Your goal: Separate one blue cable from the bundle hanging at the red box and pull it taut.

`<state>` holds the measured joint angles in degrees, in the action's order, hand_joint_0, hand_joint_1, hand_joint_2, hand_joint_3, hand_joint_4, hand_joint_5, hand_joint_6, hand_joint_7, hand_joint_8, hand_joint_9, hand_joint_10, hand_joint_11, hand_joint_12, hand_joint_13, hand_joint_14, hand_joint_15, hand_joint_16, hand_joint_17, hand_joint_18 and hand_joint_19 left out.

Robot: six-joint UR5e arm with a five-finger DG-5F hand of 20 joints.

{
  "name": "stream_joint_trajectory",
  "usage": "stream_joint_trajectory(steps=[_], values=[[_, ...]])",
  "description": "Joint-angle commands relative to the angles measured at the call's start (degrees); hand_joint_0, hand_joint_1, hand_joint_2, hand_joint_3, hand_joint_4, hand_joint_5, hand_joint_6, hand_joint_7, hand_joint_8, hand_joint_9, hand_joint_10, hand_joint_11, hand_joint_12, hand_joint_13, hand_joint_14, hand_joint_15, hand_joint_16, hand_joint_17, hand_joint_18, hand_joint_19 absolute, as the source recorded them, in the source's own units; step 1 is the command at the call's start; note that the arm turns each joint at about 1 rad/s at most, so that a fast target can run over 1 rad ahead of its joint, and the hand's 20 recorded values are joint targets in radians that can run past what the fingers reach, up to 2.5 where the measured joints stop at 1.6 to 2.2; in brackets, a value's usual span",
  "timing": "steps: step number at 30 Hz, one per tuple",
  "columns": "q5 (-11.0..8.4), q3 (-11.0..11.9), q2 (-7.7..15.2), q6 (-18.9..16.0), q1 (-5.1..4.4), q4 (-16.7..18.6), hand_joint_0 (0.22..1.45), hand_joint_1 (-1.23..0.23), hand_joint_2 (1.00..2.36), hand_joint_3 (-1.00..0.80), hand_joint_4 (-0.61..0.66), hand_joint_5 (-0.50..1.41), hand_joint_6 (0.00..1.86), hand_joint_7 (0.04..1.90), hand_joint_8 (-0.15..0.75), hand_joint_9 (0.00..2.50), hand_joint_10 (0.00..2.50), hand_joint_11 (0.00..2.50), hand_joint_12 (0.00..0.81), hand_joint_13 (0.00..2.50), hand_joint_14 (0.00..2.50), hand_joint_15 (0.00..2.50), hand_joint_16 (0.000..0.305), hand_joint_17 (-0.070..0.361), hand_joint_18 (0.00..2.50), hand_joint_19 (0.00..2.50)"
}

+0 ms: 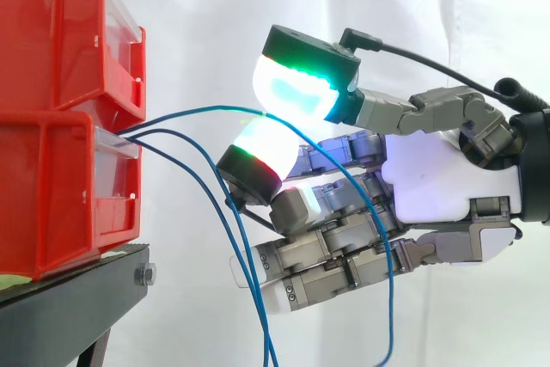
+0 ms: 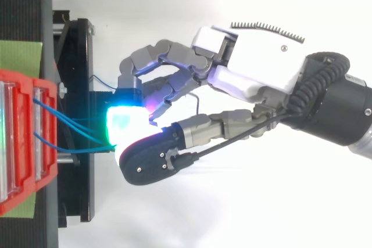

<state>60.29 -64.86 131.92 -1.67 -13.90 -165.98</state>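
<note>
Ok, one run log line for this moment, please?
hand: shut on one blue cable | pinch: between pads | span to red box: slightly bowed | other blue cables: hanging loose

Two boxy red plastic bins [image 1: 64, 40], three thin blue cables [image 1: 185, 113], one black metal stand [image 1: 77, 298], one grey-and-white robot hand [image 1: 447, 178] with glowing pads, one white cloth curtain [image 1: 198, 15], one flat green sheet [image 2: 20, 56].
</note>
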Motion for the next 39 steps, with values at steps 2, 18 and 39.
stream_joint_trajectory(steps=[2, 18, 39], values=[[0.00, 0.00, 0.00, 0.00, -0.08, 0.13, 0.56, -0.68, 1.00, -0.50, 0.21, -0.15, 0.88, 1.15, 0.365, 1.03, 0.00, 1.27, 0.326, 0.80, 0.02, 0.50, 0.032, 0.071, 0.55, 0.15], [-0.09, -0.09, 0.00, -0.09, -0.25, 0.04, 0.46, -0.63, 1.00, -0.50, 0.23, -0.14, 0.88, 1.14, 0.405, 1.09, 0.13, 1.16, 0.360, 0.83, 0.01, 0.49, 0.039, 0.088, 0.61, 0.15], [-0.35, -0.09, 0.00, -0.18, -0.34, 0.04, 0.62, -0.69, 1.01, -0.35, 0.18, -0.14, 0.87, 1.24, 0.347, 1.10, 0.00, 1.26, 0.327, 0.79, 0.02, 0.50, 0.033, 0.073, 0.56, 0.23]])
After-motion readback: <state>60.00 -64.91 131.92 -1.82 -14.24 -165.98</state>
